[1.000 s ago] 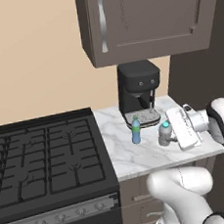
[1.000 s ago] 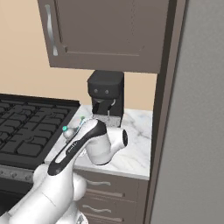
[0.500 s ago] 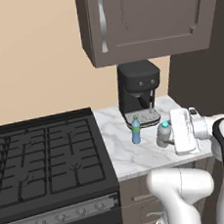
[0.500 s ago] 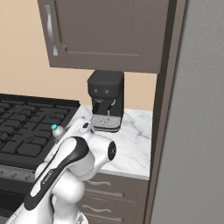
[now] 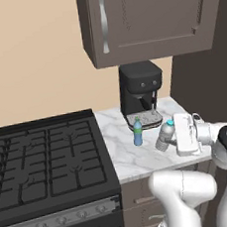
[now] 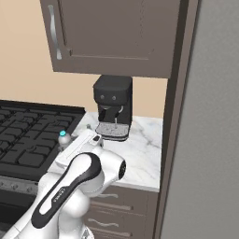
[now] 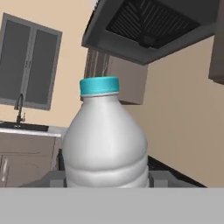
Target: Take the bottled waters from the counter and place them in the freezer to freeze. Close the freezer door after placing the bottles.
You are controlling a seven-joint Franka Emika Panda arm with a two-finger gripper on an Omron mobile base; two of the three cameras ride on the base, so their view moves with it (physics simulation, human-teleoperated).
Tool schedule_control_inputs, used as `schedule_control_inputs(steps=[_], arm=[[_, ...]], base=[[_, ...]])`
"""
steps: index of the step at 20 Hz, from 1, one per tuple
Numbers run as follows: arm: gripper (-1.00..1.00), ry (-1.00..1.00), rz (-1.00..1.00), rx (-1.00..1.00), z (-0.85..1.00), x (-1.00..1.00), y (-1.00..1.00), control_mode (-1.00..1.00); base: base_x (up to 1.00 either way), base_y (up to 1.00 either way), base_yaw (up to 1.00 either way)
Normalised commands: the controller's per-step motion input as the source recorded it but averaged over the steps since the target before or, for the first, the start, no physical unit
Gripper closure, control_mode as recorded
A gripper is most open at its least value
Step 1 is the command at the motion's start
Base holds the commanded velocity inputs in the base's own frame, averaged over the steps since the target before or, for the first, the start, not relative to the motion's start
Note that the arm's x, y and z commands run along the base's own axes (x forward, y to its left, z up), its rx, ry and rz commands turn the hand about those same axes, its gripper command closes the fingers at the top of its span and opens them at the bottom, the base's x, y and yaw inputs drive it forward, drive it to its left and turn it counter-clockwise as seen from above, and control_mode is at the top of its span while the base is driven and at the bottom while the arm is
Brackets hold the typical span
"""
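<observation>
My gripper (image 5: 171,139) is shut on the clear greyish bottled water (image 5: 163,136), which has a teal cap and is tilted over the marble counter (image 5: 125,156) near its right front part. Seen from the right, the same bottle (image 6: 64,139) peeks out left of my gripper (image 6: 70,144). The hand view has this bottle (image 7: 105,144) close up between the fingertips (image 7: 159,177). The blue bottled water (image 5: 137,131) stands upright on the counter in front of the coffee machine. The freezer (image 6: 214,140) is the grey surface at the far right.
A black coffee machine (image 5: 141,94) stands at the back of the counter under a brown wall cabinet (image 5: 144,17). The black gas stove (image 5: 41,163) lies to the left. A dark tall panel (image 6: 173,140) separates counter and freezer. Drawers (image 6: 121,210) sit under the counter.
The arm's elbow and forearm have swung lower and nearer the base. The hand with the clear bottle has stayed almost in place over the counter.
</observation>
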Motion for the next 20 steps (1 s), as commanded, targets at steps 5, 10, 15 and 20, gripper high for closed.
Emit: schedule_control_inputs(steps=[5, 10, 15, 20], arm=[[1.00, 0.00, 0.00, 0.00, 0.00, 0.00, 0.00, 1.00], [1.00, 0.00, 0.00, 0.00, 0.00, 0.00, 0.00, 1.00], [1.00, 0.00, 0.00, 0.00, 0.00, 0.00, 0.00, 1.00], [1.00, 0.00, 0.00, 0.00, 0.00, 0.00, 0.00, 1.00]], base=[[-0.75, 0.27, 0.00], [-0.96, 0.25, -0.02], [-0.70, 0.00, -0.36], [-0.56, -0.04, -0.77]])
